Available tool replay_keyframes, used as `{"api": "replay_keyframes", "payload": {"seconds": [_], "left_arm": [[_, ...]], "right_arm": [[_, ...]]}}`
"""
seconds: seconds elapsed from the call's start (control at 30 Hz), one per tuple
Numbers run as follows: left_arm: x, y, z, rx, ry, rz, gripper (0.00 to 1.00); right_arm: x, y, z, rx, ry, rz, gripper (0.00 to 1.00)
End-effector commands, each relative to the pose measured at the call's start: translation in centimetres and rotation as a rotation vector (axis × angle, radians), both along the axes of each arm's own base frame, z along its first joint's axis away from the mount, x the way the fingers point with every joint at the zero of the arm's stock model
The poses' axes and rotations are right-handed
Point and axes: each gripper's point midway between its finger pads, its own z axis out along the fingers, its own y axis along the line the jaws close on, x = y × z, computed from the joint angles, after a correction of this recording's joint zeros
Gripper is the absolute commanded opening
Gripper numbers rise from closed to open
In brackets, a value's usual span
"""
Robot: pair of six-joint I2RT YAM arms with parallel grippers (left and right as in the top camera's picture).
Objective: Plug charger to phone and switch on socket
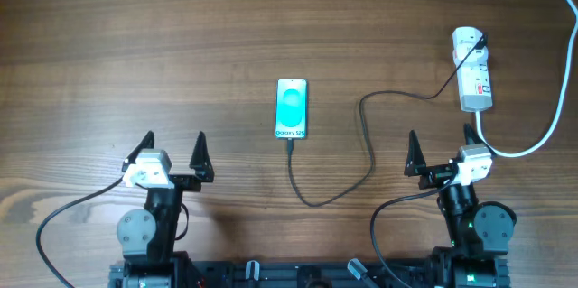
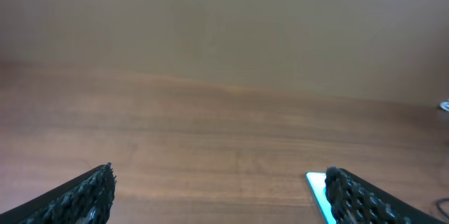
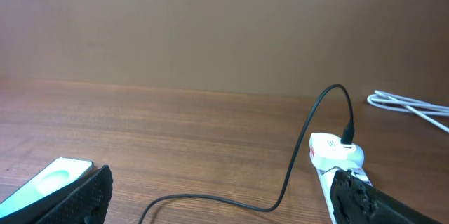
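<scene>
Overhead: the phone [image 1: 291, 107] lies mid-table, the charger [image 1: 290, 160] meeting its near end and looping to the socket [image 1: 472, 80] at far right. The left gripper [image 1: 174, 145] and right gripper [image 1: 441, 146] are spread wide, empty. Left wrist: phone corner beside one finger. Right wrist: socket just ahead — cable arching into it

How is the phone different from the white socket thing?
The phone has a bright turquoise screen; the socket is white with red and black marks. The phone lies mid-table; the socket lies far right, beyond the right gripper. Both lie lengthwise, and the black charger reaches each.
</scene>
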Motion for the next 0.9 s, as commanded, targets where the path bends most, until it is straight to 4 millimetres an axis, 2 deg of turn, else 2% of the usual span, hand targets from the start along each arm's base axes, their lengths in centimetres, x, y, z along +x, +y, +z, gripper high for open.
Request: {"api": "replay_keyframes", "payload": {"seconds": [0.0, 0.37, 0.87], "left_arm": [[-0.03, 1.02, -1.21, -0.02, 0.04, 0.057, 1.0], [-0.04, 0.23, -1.17, 0.138, 0.03, 0.012, 1.0], [-0.02, 0.64, -1.16, 0.138, 0.031, 0.036, 1.0]], "right_arm": [[-0.04, -0.15, 0.33, 0.004, -0.015, -0.011, 1.0], [-0.04, -0.15, 0.33, 0.004, -0.015, -0.011, 1.0], [-0.04, -0.15, 0.33, 0.004, -0.015, -0.011, 1.0]]}}
